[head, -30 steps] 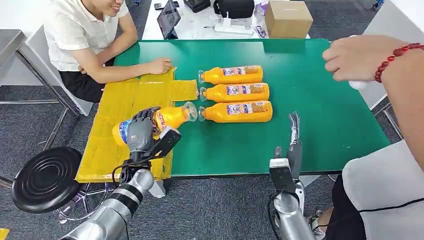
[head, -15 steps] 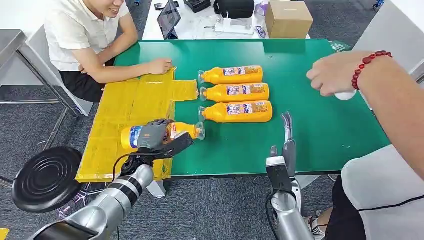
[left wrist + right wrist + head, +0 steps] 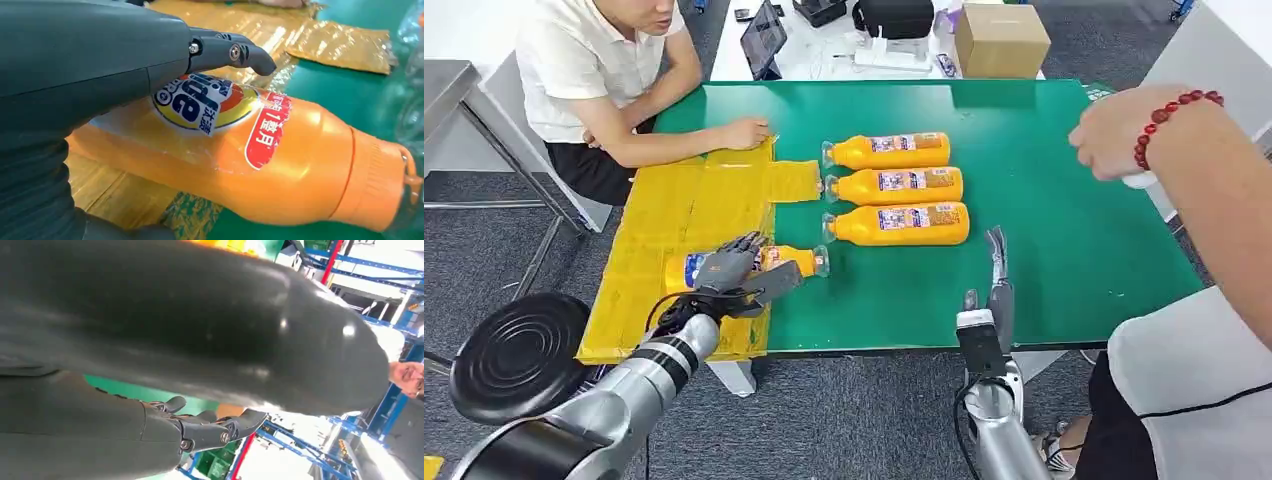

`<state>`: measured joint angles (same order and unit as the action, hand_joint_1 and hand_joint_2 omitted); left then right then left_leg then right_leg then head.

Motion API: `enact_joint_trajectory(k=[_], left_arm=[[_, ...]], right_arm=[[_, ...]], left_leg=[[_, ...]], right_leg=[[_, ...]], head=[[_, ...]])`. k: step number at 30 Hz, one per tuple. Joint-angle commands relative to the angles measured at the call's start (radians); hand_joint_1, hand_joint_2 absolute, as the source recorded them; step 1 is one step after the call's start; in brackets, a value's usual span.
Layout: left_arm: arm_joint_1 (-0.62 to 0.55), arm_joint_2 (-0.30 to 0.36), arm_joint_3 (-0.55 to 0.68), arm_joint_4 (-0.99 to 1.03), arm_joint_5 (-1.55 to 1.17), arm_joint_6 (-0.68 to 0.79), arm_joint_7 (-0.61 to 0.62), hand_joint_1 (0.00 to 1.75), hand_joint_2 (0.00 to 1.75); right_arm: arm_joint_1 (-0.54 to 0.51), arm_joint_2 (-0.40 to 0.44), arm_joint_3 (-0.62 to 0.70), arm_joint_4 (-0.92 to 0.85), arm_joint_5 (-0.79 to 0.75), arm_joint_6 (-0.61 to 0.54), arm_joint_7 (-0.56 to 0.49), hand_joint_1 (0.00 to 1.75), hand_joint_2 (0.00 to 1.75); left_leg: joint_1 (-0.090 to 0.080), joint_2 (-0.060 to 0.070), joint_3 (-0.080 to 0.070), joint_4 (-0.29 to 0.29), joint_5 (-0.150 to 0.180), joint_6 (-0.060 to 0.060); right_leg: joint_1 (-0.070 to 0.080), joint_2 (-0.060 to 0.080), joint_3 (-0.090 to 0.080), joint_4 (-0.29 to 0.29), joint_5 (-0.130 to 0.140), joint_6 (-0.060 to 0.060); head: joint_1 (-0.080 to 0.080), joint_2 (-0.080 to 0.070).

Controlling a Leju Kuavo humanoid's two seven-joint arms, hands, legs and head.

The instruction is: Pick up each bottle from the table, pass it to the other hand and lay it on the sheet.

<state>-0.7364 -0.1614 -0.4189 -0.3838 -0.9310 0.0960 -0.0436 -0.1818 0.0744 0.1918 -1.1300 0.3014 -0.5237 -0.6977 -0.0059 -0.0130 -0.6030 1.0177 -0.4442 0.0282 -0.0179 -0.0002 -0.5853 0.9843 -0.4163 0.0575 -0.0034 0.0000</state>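
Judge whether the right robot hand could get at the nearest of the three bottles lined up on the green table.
Probably yes: the right robot hand is open near the nearest bottle, with bare table between them.

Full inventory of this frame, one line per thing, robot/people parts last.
Row bottles: 3, orange, lying side by side mid-table.
Placed bottle: 1, orange, lying half on the sheet, neck over the green.
Sheet: 1, yellow, table's left part.
Table: 1, green top.
Cardboard box: 1, brown, white table behind.
Stool: 1, black, floor at left.
Seated person: 1, white shirt, hand on sheet.
Person's arm: 1, red bead bracelet, right.
Left hand: over placed bottle, fingers spread.
Right hand: open, at the near table edge.
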Motion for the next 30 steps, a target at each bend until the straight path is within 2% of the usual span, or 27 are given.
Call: enact_joint_trajectory(k=[1,5,9,13,15,20,25,26,27,29,30], left_arm=[[0.009,0.011,0.084,0.053,0.101,-0.086,-0.116,0.00,1.75],[0.032,-0.013,0.115,0.000,0.149,-0.009,-0.196,0.00,1.75],[0.032,-0.013,0.115,0.000,0.149,-0.009,-0.196,0.00,1.75],[0.074,-0.058,0.135,-0.118,0.212,0.137,-0.299,0.00,1.75],[0.074,-0.058,0.135,-0.118,0.212,0.137,-0.299,0.00,1.75],[0.189,-0.099,0.099,-0.379,0.359,0.355,-0.399,0.00,1.75],[0.227,-0.099,0.075,-0.450,0.432,0.377,-0.405,0.00,1.75],[0.246,-0.100,0.069,-0.485,0.498,0.379,-0.433,0.00,1.75],[0.271,-0.106,0.061,-0.526,0.546,0.400,-0.448,0.00,1.75],[0.325,-0.111,0.008,-0.610,0.610,0.442,-0.462,0.00,1.75],[0.335,-0.107,-0.012,-0.626,0.615,0.454,-0.450,0.00,1.75]], right_arm=[[-0.040,-0.021,0.057,0.076,-0.021,-0.023,0.000,0.00,0.00],[-0.029,-0.023,0.054,0.081,-0.021,-0.029,0.000,0.00,0.00],[-0.029,-0.023,0.054,0.081,-0.021,-0.029,0.000,0.00,0.00],[-0.011,-0.021,0.054,0.066,-0.016,-0.034,0.000,0.00,0.00],[-0.011,-0.021,0.054,0.066,-0.016,-0.034,0.000,0.00,0.00],[-0.002,-0.011,0.050,0.078,0.011,-0.053,0.000,0.00,0.00],[-0.017,-0.013,0.044,0.132,0.039,-0.041,0.000,0.00,0.00],[-0.038,-0.012,0.029,0.187,0.061,0.004,0.012,0.00,0.00],[-0.056,-0.015,0.024,0.228,0.112,-0.010,0.021,0.00,1.75],[-0.100,-0.026,0.034,0.314,0.210,-0.025,0.056,0.00,1.75],[-0.109,-0.025,0.026,0.331,0.214,-0.024,0.050,0.00,1.75]], left_leg=[[0.001,0.005,0.005,-0.001,-0.001,-0.002],[0.001,0.003,0.006,-0.001,0.000,-0.002],[0.000,0.001,0.005,0.000,0.000,-0.001],[0.001,0.001,0.005,-0.001,0.000,-0.002],[0.001,0.001,0.005,0.000,0.000,-0.002],[0.001,0.001,0.004,0.000,-0.001,-0.002],[0.001,0.002,0.001,0.000,-0.001,-0.002],[0.001,0.003,0.003,-0.001,-0.001,-0.002],[0.001,0.003,0.003,-0.001,-0.001,-0.002],[0.001,0.003,0.002,-0.001,0.000,-0.001],[0.001,0.005,0.004,-0.001,-0.001,-0.002]], right_leg=[[0.001,0.004,0.004,-0.002,0.001,-0.003],[0.001,0.002,0.006,-0.002,0.001,-0.002],[0.001,0.001,0.005,-0.001,0.000,-0.001],[0.001,0.000,0.005,-0.001,-0.001,-0.002],[0.001,0.000,0.004,-0.001,-0.001,-0.002],[0.001,0.000,0.004,-0.001,-0.001,-0.003],[0.001,0.001,0.001,-0.001,0.000,-0.002],[0.001,0.001,0.002,-0.001,-0.001,-0.002],[0.001,0.001,0.002,-0.002,0.000,-0.002],[0.001,0.002,0.001,-0.002,0.000,-0.001],[0.001,0.003,0.003,-0.002,0.000,-0.002]], head=[[0.000,0.000],[0.000,0.000],[0.000,0.000],[0.000,0.000],[0.000,0.000],[0.000,0.000],[0.000,0.000],[0.000,0.000],[0.000,0.000],[0.000,0.000],[0.000,0.000]])
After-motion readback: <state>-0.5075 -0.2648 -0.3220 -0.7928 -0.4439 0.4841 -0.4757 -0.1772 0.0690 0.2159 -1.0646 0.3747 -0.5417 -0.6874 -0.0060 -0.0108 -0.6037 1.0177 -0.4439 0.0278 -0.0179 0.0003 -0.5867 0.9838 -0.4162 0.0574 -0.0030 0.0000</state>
